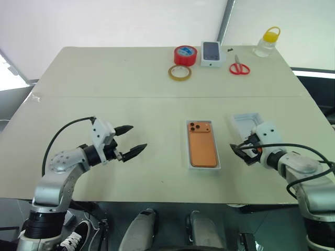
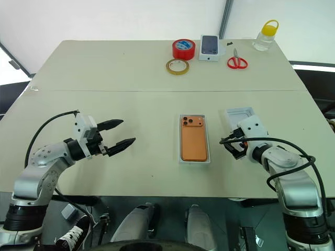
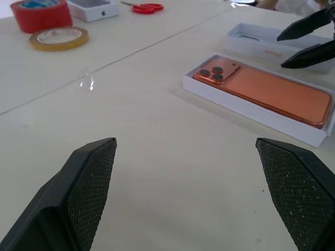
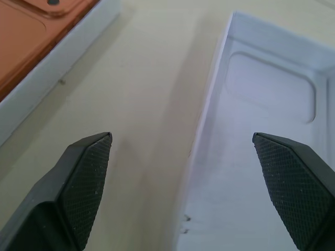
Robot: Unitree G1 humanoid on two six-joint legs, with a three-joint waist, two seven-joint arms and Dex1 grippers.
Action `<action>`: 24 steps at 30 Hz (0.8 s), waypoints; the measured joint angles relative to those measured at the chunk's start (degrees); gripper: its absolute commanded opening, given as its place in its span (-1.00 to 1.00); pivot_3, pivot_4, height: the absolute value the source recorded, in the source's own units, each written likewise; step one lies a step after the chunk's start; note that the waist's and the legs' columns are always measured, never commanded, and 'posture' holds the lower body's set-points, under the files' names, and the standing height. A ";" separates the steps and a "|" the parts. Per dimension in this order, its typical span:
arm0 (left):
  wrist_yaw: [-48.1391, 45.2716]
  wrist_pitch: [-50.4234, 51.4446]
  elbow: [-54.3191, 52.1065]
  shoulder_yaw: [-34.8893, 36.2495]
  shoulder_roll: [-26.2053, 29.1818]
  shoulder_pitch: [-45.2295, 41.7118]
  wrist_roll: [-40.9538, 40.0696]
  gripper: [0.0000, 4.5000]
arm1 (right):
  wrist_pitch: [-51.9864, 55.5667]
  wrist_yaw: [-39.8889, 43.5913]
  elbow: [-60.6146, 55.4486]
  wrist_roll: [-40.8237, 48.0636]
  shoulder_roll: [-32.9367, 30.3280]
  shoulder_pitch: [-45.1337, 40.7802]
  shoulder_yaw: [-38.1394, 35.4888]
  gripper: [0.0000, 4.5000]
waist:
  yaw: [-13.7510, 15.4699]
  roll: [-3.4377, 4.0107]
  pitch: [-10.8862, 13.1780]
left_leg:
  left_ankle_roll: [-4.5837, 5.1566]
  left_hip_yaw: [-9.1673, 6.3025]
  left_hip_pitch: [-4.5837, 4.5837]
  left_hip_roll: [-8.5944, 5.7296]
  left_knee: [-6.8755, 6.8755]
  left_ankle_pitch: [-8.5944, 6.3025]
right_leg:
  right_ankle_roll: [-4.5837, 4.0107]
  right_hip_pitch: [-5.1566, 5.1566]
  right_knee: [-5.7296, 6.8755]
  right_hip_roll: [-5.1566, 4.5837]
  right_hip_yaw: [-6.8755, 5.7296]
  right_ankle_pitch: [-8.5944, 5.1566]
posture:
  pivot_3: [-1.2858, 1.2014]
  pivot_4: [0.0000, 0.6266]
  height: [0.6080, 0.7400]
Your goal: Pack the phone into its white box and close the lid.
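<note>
Right pincer [image 2: 229,144], fingers spread, empty, hovers over the lid [image 4: 272,130]; phone [image 1: 203,150] already lies in white box [image 1: 189,157] beside it. An off-centre grasp risks tilting the lid.

Your left gripper [image 1: 130,140] hangs over the near left part of the table, its two black fingers spread wide apart, one above the other in the head views, with nothing between them. Its fingers reach level toward the middle of the table, and the silver forearm runs back to your lower left with a black cable looping over the wrist. Your right gripper [image 2: 229,145] sits on the near right side, its jaws also wide apart and empty, tips turned inward toward the centre and tilted downward. In the right wrist view its textured pads [image 4: 86,172] stand far apart.
</note>
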 measured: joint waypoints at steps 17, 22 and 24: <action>1.94 -4.85 0.54 -1.49 -1.54 1.21 0.61 0.99 | 35.52 0.25 6.87 9.08 -5.73 -22.62 4.56 1.00 | 0.06 0.03 0.04 | 0.06 0.00 -0.04 0.00 -0.01 -0.03 | 0.01 -0.01 -0.04 -0.03 -0.04 0.00 | 0.03 -0.52 1.00; 3.62 -4.87 -1.39 -1.87 -2.71 2.96 0.61 0.99 | 35.50 -0.69 8.26 11.16 -7.87 -22.64 6.45 1.00 | 0.10 0.02 0.03 | 0.08 0.02 -0.04 -0.01 0.05 -0.04 | 0.01 0.04 -0.04 -0.05 -0.06 0.00 | 0.03 -0.52 1.00; 4.02 -5.16 -1.84 -1.90 -2.80 3.28 0.62 0.99 | 35.51 -0.92 9.01 11.74 -8.07 -23.23 6.77 1.00 | 0.09 0.02 0.03 | 0.09 0.02 -0.04 -0.01 0.07 -0.05 | 0.01 0.05 -0.04 -0.05 -0.07 0.00 | 0.03 -0.52 1.00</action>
